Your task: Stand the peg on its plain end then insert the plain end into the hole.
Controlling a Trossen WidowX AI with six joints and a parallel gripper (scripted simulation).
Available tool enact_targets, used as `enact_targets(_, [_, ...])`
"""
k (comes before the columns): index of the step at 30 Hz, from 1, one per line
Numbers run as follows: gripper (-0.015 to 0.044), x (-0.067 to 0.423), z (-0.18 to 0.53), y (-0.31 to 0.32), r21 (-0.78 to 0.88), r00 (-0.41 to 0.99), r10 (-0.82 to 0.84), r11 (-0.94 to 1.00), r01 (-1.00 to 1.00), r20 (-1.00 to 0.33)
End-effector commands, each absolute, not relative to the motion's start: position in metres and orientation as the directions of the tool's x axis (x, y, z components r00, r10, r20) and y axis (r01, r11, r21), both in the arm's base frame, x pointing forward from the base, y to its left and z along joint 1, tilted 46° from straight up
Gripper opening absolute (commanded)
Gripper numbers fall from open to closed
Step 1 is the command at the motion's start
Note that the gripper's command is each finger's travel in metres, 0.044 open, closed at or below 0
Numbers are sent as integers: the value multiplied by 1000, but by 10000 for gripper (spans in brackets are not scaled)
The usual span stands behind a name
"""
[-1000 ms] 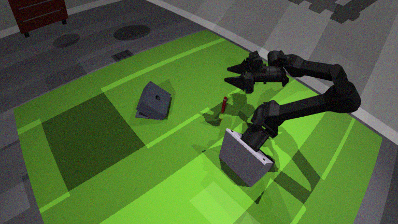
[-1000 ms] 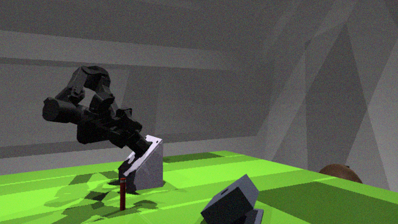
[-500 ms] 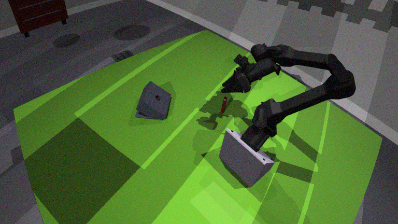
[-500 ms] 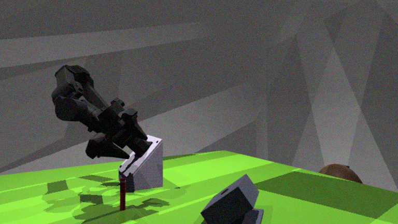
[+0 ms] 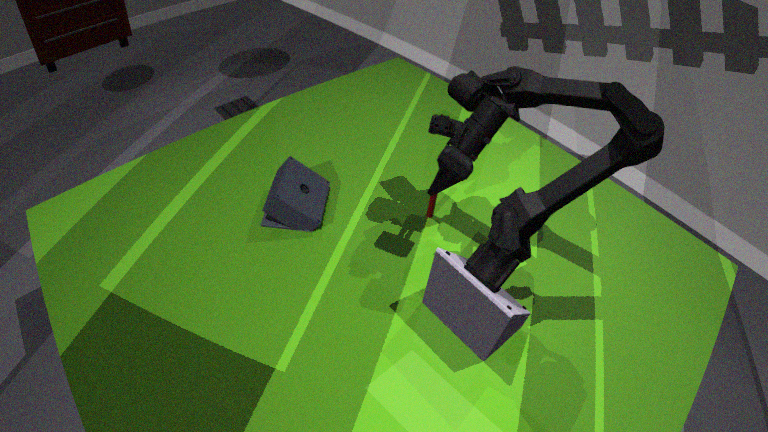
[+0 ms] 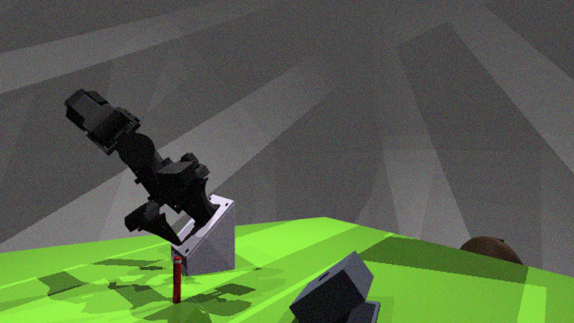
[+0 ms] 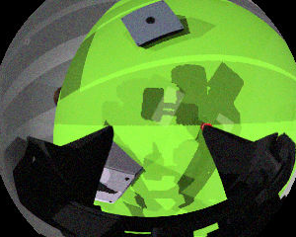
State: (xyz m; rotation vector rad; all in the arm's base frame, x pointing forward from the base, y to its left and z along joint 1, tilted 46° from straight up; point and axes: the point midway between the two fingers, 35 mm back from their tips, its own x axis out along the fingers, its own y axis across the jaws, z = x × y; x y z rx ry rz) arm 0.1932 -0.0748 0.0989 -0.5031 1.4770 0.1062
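The red peg (image 5: pixel 431 207) (image 6: pixel 176 281) stands upright on the green table (image 5: pixel 169 246) (image 6: pixel 423 285), with its white band at the top. My gripper (image 5: pixel 436 188) (image 6: pixel 167 231) (image 7: pixel 160 130) is open and empty. It hangs tilted just above the peg's top. In the wrist view only the peg's red tip (image 7: pixel 205 125) shows, right beside the right finger's tip and not between the fingers. The dark grey sloped panel (image 5: pixel 294 201) (image 6: pixel 338 291) (image 7: pixel 155 26) with its one hole (image 5: pixel 304 188) (image 6: pixel 323 277) (image 7: pixel 150 20) stands apart from the peg, farther out from the robot.
The robot's light grey base block (image 5: pixel 470 308) (image 6: pixel 211 243) (image 7: pixel 115 184) stands close behind the peg. A dark red cabinet (image 5: pixel 67 0) stands on the floor beyond the table. A brown round object (image 6: pixel 490 250) lies past the table's far edge.
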Motion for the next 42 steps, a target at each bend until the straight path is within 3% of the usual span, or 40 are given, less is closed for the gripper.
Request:
enact_targets(1, [440, 196, 101, -80, -315, 44, -321, 877, -364, -946])
enact_targets(9, [440, 204, 107, -88, -461, -71, -526, 795, -393, -847])
enact_targets(17, [440, 220, 117, -89, -609, -92, -711, 655, -446, -697])
enact_targets(42, [440, 219, 98, -109, -594, -91, -714, 640, -489, -694])
